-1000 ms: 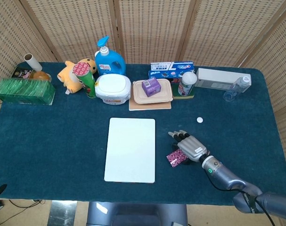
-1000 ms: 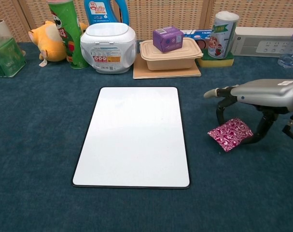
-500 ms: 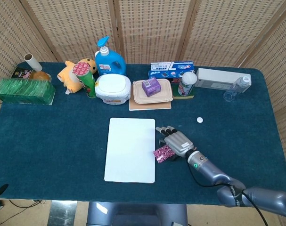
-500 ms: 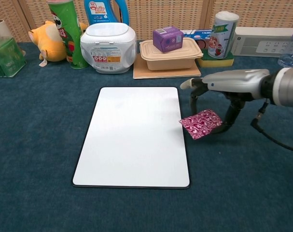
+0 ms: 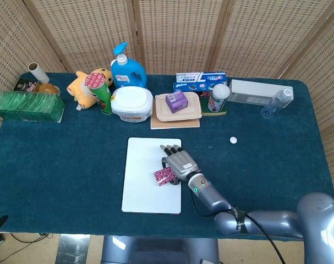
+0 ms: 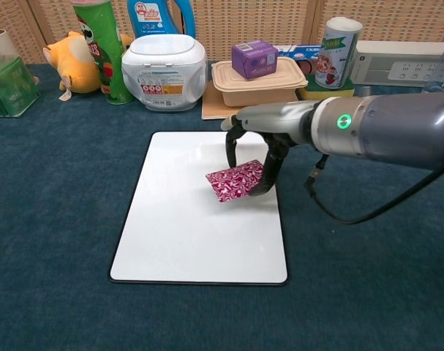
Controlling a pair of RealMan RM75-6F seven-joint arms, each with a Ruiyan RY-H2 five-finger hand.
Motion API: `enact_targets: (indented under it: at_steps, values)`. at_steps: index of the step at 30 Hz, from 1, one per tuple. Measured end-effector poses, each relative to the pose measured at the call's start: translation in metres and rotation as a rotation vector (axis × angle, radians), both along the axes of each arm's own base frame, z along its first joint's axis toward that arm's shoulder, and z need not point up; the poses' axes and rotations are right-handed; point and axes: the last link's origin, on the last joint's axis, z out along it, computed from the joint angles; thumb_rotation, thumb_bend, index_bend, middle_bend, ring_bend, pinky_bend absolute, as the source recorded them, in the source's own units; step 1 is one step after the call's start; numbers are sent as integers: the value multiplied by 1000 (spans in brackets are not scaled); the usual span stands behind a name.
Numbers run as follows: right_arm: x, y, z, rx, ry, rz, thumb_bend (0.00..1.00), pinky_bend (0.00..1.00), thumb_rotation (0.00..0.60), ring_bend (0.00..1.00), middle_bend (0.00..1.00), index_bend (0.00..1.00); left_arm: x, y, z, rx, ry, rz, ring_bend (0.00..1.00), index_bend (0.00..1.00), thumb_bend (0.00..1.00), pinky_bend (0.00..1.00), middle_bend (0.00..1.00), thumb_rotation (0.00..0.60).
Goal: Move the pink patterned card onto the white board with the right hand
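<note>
The pink patterned card [image 6: 235,180] hangs tilted just above the right half of the white board [image 6: 178,227], pinched by my right hand [image 6: 260,139] between thumb and fingers. In the head view the card [image 5: 165,176] shows over the board [image 5: 142,181] at its right side, with my right hand [image 5: 180,162] reaching in from the lower right. Whether the card's lower edge touches the board I cannot tell. My left hand is not in any view.
Along the table's back stand a green box [image 5: 28,106], a plush toy [image 5: 84,85], a chips can [image 5: 102,91], a blue bottle [image 5: 127,69], a white tub [image 5: 132,103], a food box [image 5: 178,107] with a purple carton [image 5: 175,100], a can [image 5: 218,97]. A small white cap [image 5: 233,139] lies right.
My right hand has carried the card leftward, from the blue cloth right of the board to over the board's right half.
</note>
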Motion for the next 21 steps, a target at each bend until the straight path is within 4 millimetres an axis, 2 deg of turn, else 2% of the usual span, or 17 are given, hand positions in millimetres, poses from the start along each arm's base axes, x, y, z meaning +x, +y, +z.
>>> enact_targets:
  at_steps: [7, 9, 11, 14, 16, 21]
  values:
    - [25, 1, -23, -30, 27, -55, 297, 0, 600, 0, 16, 438, -1, 1, 2, -5, -8, 1, 0, 0, 48, 24, 0, 600]
    - [28, -1, -24, -51, 31, -65, 262, 0, 600, 0, 9, 377, -2, 1, 3, -5, -10, 3, 0, 0, 49, 24, 0, 600]
    - [29, -2, -24, -64, 42, -81, 155, 0, 600, 0, 1, 231, -2, 1, 3, -3, -12, 4, 0, 0, 48, 24, 0, 600]
    - [27, -2, -24, -73, 59, -126, 33, 0, 600, 0, 0, 84, -3, 1, 4, 1, -12, 5, 0, 0, 49, 24, 0, 600]
    - [26, -3, -24, -76, 68, -153, 3, 0, 600, 0, 0, 57, -3, 1, 4, 1, -13, 6, 0, 0, 48, 24, 0, 600]
    - [21, -8, -16, -93, 60, -194, 0, 0, 600, 0, 0, 54, -3, 0, 5, 2, -12, 4, 0, 0, 49, 24, 0, 600]
